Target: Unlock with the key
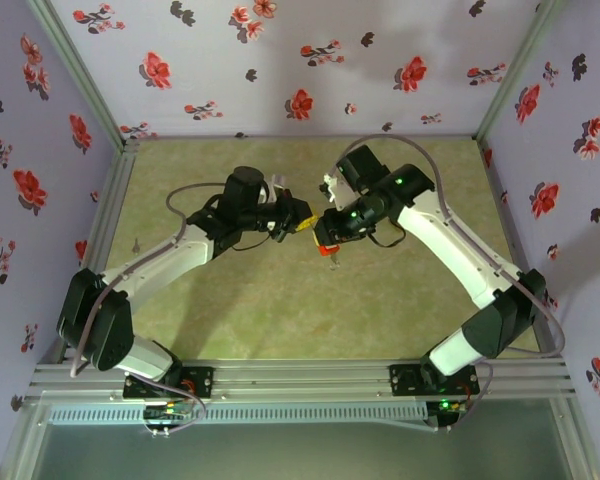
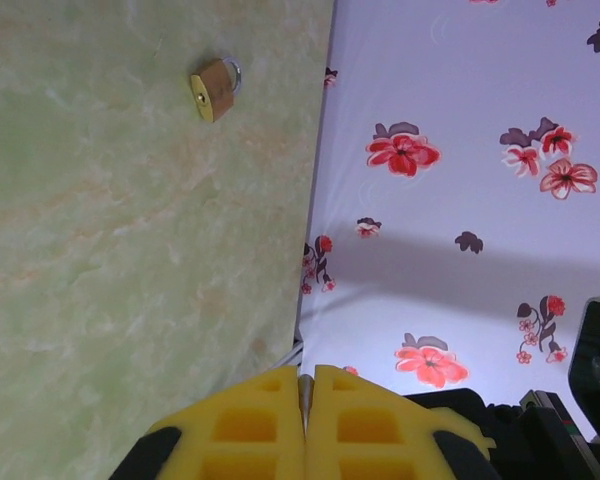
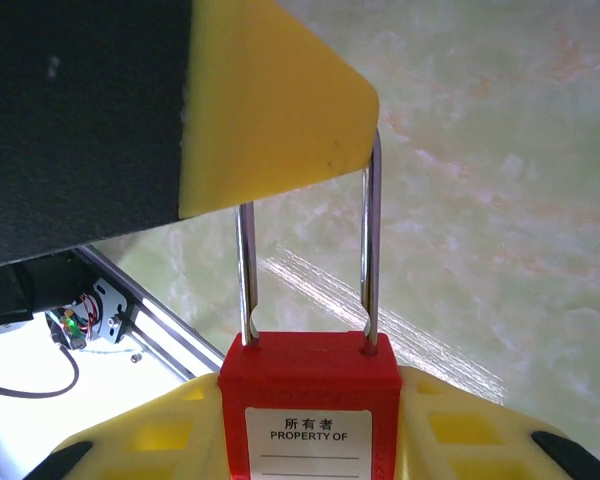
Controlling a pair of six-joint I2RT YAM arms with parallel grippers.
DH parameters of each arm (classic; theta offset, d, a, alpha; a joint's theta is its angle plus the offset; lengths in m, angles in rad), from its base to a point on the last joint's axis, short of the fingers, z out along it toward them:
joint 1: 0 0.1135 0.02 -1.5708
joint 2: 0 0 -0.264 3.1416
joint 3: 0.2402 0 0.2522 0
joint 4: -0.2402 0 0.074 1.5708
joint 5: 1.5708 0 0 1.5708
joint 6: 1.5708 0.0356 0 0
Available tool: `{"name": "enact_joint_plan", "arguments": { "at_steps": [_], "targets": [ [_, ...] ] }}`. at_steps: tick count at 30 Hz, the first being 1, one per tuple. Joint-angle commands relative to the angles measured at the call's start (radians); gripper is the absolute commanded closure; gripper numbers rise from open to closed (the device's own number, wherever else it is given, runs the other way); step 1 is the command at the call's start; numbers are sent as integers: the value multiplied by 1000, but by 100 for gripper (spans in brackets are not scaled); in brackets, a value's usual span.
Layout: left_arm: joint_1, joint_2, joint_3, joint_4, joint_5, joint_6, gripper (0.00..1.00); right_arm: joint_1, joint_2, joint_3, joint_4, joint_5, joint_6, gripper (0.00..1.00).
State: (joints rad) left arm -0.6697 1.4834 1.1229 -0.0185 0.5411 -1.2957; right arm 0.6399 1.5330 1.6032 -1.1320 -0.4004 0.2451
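Red padlock [image 3: 310, 372] — body pinched between right gripper [image 3: 310, 435] pads. Left gripper [image 2: 303, 425] — pads pressed together on thin key [image 2: 303, 388].

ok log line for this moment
left pincer shut | right pincer shut on red padlock | brass padlock loose on table

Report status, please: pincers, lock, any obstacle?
Left pincer shut on thin metal sliver, likely the key. Right pincer shut on red padlock. Brass padlock lies aside, not obstructing.
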Motion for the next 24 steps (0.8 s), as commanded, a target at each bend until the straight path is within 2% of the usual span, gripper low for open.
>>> {"name": "enact_joint_plan", "arguments": {
  "at_steps": [1,11,15,19,24],
  "targets": [
    [35,-23,37,19,-18,38,100,-1,-37,-21,-62,5,23,100],
    [35,-37,14,68,-10,52,100,-5,-18,-5,-58,8,23,98],
    [33,-42,5,59,-9,62,100,-27,-5,20,-47,22,62,52],
    [32,-45,0,20,-9,89,100,-71,-18,30,-11,22,106,35],
    [34,-43,-17,-8,-10,106,100,-107,-50,8,29,11,123,23]
  ]
}}
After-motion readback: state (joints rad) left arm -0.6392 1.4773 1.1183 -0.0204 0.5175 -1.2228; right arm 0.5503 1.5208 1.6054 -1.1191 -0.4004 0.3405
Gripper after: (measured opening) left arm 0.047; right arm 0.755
